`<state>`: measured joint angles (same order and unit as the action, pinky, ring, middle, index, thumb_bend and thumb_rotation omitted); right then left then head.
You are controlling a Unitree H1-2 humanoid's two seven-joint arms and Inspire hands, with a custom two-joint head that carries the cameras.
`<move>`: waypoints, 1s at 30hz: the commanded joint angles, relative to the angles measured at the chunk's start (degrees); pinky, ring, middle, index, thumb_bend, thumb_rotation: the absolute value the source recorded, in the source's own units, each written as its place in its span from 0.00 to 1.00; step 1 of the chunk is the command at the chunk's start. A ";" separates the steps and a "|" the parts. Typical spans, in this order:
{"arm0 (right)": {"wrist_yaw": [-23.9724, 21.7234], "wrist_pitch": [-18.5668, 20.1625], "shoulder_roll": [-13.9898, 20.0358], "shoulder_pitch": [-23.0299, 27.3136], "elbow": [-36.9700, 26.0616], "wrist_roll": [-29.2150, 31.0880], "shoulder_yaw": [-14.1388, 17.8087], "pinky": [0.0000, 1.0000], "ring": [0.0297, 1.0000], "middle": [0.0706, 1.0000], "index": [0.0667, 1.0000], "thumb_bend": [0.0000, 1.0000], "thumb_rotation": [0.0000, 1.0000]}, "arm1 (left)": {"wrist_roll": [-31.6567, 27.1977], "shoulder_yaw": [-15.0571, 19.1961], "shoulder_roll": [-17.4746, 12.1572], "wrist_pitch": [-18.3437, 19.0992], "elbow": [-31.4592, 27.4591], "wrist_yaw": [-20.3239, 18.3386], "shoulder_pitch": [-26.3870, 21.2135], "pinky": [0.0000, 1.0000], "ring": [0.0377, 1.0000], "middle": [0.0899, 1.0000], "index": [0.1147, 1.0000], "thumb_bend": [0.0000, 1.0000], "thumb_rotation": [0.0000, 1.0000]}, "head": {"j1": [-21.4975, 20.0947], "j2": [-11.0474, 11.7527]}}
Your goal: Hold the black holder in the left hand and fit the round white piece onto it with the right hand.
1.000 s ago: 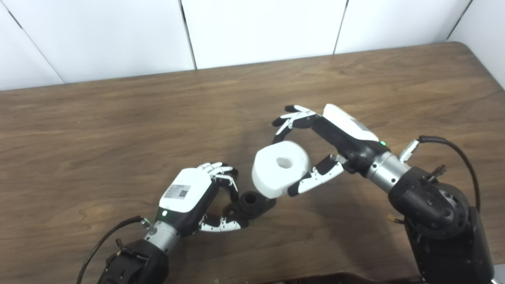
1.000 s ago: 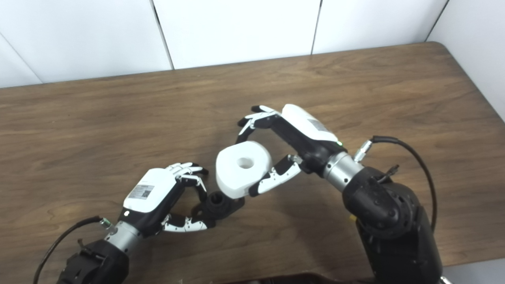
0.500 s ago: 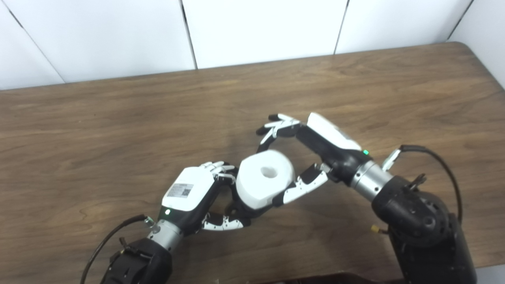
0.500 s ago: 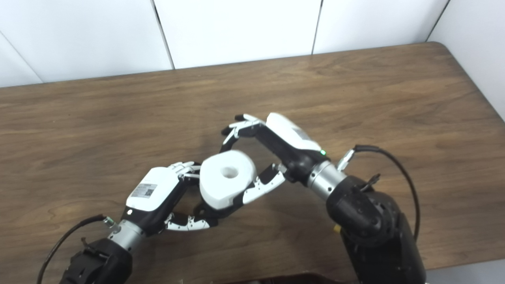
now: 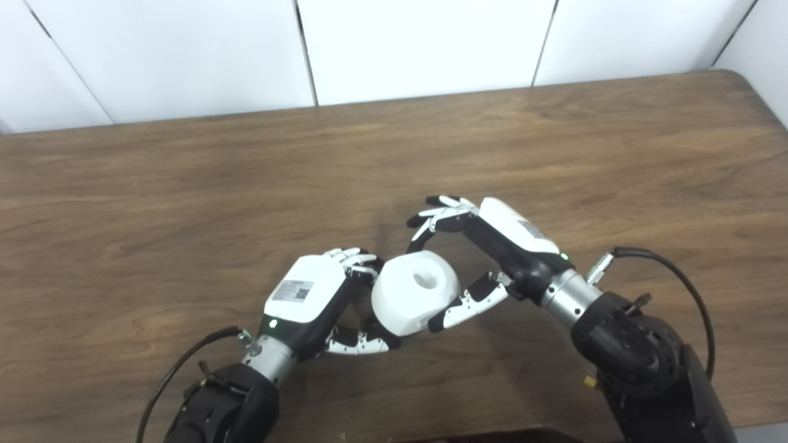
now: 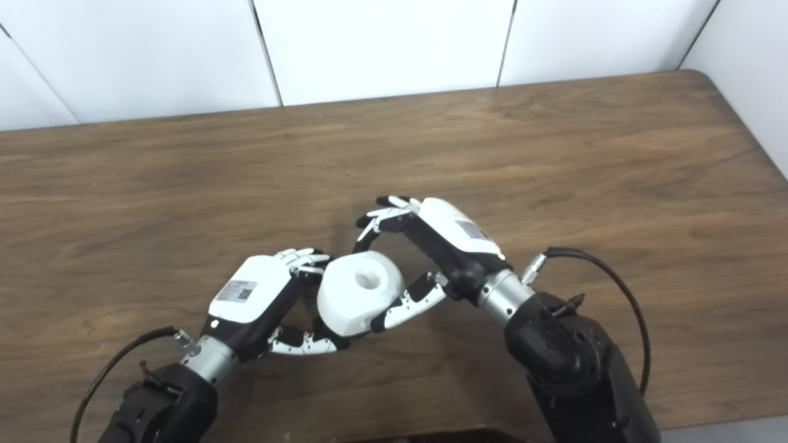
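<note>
Round white piece (image 5: 414,299), smooth thick matte disc with central bore facing up and slightly tilted, sits directly over black holder, which is almost wholly hidden beneath it. Right hand (image 5: 486,255) grips piece, fingers on far rim, thumb on near rim. Left hand (image 5: 320,301) just beside, fingers curled as if around holder; grip itself hidden. Seating depth cannot be told. Bare wood-grain table (image 5: 184,184) around.
</note>
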<state>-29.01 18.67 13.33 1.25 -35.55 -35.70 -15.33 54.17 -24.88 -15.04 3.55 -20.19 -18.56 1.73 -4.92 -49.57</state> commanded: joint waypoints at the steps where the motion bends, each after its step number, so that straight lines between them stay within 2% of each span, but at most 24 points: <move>1: 0.78 -2.10 0.78 0.74 -0.34 -0.79 -0.73 1.00 0.95 0.80 0.45 0.52 0.14 | 1.37 -1.23 -0.03 1.50 2.57 -3.37 0.67 0.88 0.88 0.81 0.42 0.51 0.06 | -0.03 -0.07; 20: 1.20 -2.81 0.60 0.54 -1.06 -2.51 -3.96 1.00 0.94 0.79 0.45 0.52 0.14 | 1.88 -1.94 0.35 2.49 1.81 -3.94 0.33 0.88 0.88 0.82 0.42 0.51 0.06 | 0.35 -0.75; 30: -1.28 -1.42 1.58 1.13 -2.47 -3.18 -4.34 0.98 0.94 0.79 0.45 0.52 0.14 | 2.19 -2.18 0.84 2.96 1.27 -4.25 0.36 0.87 0.88 0.81 0.42 0.51 0.06 | 0.33 -1.07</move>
<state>-29.31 17.58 14.33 1.65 -37.01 -38.86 -19.42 54.97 -25.54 -14.42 5.09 -20.41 -19.08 1.37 -4.57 -50.62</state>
